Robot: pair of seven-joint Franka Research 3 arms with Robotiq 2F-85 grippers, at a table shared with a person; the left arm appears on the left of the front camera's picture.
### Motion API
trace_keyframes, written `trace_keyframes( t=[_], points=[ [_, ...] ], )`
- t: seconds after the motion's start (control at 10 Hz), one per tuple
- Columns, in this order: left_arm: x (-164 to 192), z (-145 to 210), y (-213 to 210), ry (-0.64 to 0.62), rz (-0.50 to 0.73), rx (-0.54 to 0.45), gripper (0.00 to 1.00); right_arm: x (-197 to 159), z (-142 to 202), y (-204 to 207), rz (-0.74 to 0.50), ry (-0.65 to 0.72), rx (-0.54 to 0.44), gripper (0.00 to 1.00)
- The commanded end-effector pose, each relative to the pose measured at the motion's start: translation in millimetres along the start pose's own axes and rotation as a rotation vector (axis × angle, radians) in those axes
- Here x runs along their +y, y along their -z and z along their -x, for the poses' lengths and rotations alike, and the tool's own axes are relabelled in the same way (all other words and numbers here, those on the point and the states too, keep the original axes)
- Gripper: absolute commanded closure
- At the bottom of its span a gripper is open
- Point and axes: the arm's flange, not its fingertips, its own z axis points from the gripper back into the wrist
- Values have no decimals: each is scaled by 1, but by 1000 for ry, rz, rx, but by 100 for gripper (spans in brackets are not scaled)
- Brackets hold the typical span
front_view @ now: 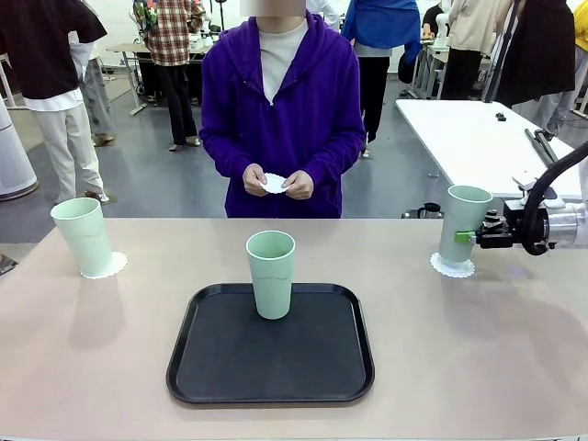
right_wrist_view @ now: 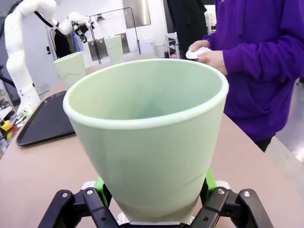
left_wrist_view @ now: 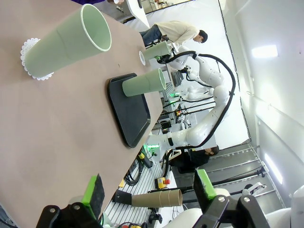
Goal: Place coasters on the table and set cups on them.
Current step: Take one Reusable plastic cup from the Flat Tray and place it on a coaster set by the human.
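Three mint-green cups are in the front view. The left cup (front_view: 83,236) rests on a coaster (front_view: 105,266) on the table (front_view: 459,349). The middle cup (front_view: 271,274) stands on the black tray (front_view: 211,367). The right cup (front_view: 464,223) is just above a second coaster (front_view: 452,266), and my right gripper (front_view: 470,237) is shut on it from the right. In the right wrist view that cup (right_wrist_view: 147,137) sits between the green pads (right_wrist_view: 209,183). My left gripper (left_wrist_view: 149,192) is open, well back from the left cup (left_wrist_view: 66,42) and its coaster (left_wrist_view: 29,59). The person holds a third coaster (front_view: 274,183).
The person in a purple hoodie (front_view: 280,110) stands at the table's far edge, both hands at waist height. A white table (front_view: 478,138) stands behind at the right. Bare tabletop lies between the tray and each outer cup.
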Motion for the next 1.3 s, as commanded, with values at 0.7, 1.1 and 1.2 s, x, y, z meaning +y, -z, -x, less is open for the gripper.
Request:
trace_keyframes(
  t=[0.7,1.1,1.2],
  points=[
    [-2,0,-1,-4,-11,0,0,-8,16,6,-44,40,15,15],
    [-2,0,-1,-4,-11,0,0,-7,17,6,-64,55,23,0],
    [-2,0,-1,-4,-11,0,0,-8,17,5,-61,59,25,0]
  ],
)
